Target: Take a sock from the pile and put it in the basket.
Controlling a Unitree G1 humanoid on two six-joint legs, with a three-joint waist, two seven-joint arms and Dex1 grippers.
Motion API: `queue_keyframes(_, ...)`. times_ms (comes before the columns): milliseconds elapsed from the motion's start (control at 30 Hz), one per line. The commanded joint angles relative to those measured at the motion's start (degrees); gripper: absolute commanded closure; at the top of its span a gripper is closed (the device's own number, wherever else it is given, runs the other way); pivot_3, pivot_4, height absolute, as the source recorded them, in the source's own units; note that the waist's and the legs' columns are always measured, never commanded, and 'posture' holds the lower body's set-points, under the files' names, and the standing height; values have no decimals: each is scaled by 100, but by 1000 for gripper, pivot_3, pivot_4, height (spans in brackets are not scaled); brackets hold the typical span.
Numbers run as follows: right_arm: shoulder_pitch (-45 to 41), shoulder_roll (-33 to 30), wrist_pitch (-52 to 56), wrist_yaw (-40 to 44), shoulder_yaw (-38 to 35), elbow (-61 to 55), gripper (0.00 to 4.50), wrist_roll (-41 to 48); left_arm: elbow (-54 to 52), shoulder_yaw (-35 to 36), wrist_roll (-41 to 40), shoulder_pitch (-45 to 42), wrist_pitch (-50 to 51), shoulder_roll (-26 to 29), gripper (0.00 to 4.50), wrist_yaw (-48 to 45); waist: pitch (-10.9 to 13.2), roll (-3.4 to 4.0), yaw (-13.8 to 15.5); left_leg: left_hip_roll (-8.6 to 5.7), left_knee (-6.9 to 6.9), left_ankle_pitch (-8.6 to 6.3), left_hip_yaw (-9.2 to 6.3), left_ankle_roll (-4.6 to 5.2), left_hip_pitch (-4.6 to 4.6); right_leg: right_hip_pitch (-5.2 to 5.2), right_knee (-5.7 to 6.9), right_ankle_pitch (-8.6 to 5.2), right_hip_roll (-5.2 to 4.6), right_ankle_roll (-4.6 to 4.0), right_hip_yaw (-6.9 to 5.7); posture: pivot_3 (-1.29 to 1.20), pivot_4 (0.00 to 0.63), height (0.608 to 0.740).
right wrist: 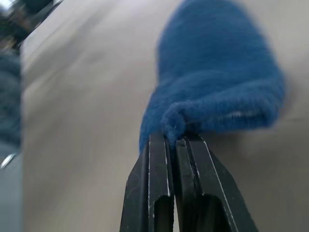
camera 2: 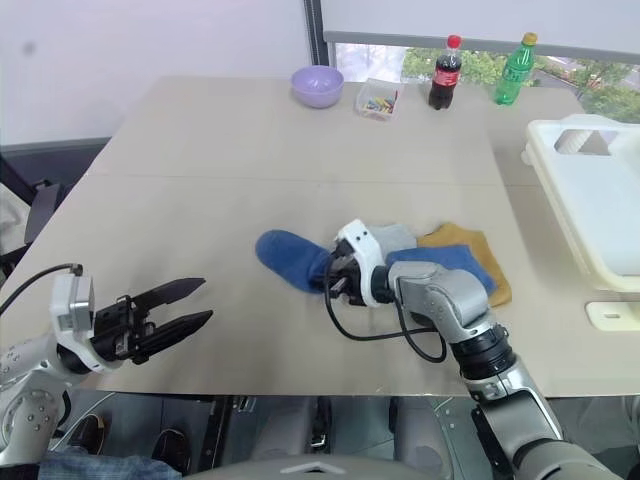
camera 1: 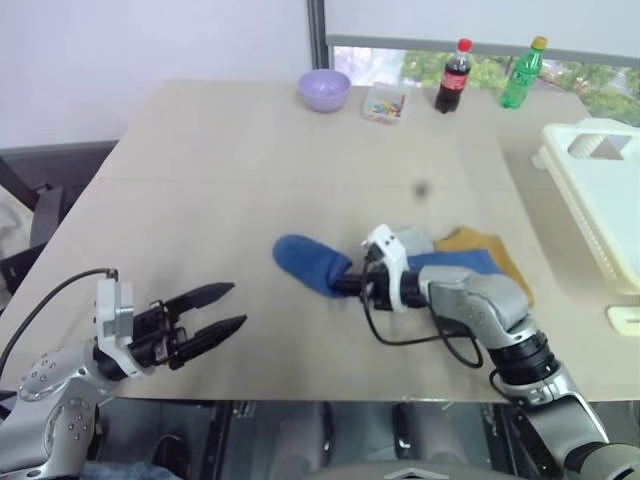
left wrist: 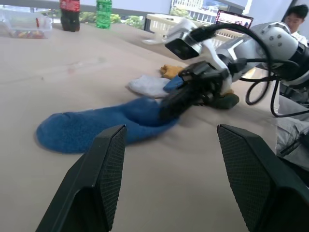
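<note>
Our right gripper [camera 1: 345,284] has its two black fingers pressed together on a pinched fold of a fuzzy bright blue sock [camera 1: 305,263], which lies flat on the beige table [camera 1: 250,170] and stretches to the left of the fingertips. Just right of that gripper, partly behind our right arm, sits the pile of loose flat socks [camera 1: 455,252]: a pale grey one [camera 1: 415,240], a second blue one [camera 1: 455,262] and a mustard yellow one [camera 1: 490,248], all touching one another.

Our left gripper [camera 1: 222,308] hovers over the near left edge of the table with its fingers spread apart and nothing between them, pointing toward the blue sock but well apart from it.

The large cream-white rectangular plastic basket with slotted sides [camera 1: 600,190] stands at the far right of the table, well apart from the pile.

Along the far edge we see a small lilac bowl [camera 1: 324,89], a clear plastic box of coloured bits [camera 1: 384,104], a dark cola bottle [camera 1: 454,76] and a green bottle [camera 1: 523,73].
</note>
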Motion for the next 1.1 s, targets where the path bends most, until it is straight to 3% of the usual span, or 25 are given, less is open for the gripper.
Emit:
queue_keyframes(33, -37, -141, -34, 462, 256, -340, 4484, 25, -223, 228, -110, 41, -25, 15, 1300, 19, 0, 0, 2, 0, 0, 0, 0, 0, 0, 0, 0, 0, -1, 0, 0, 0, 150, 730)
queue_keyframes(267, 118, -833, -355, 1242, 604, -629, 4484, -184, -241, 252, -107, 88, -23, 10, 1300, 14, 0, -1, 7, -2, 0, 0, 0, 0, 0, -1, 0, 0, -2, 0, 0, 0, 150, 730)
queue_keyframes(533, 341, -512, -557, 666, 355, -465, 4484, -567, -102, 155, -59, -90, 12, 70, 1300, -63, -1, -2, 8, 0, 0, 0, 0, -1, 1, -2, 1, 0, 1, 0, -1, 0, 150, 730)
queue_keyframes(633, 456, -470, -553, 582, 284, -610, 3450, -613, -50, 117, -26, -158, 23, 85, 1300, -99, -1, -2, 7, -1, 0, 0, 2, -1, 0, -2, 1, 0, 0, 0, 0, 0, 150, 730)
queue_keyframes(800, 675, -765, -61, 277, -328, -1346, 1137, -407, 11, 80, 0, -261, 54, 94, 1300, -149, 0, -3, 29, -3, 1, 0, 2, -1, 0, -1, 1, 0, -3, 0, 0, 0, 150, 730)
queue_keyframes(1100, 1186, -1966, 778, 262, -1832, -2563, 1137, 202, -9, -50, 6, -478, 113, 55, 1300, -153, 3, -3, 30, -3, 3, 0, -3, -1, -12, -8, -1, -1, -5, -1, -4, 0, 150, 730)
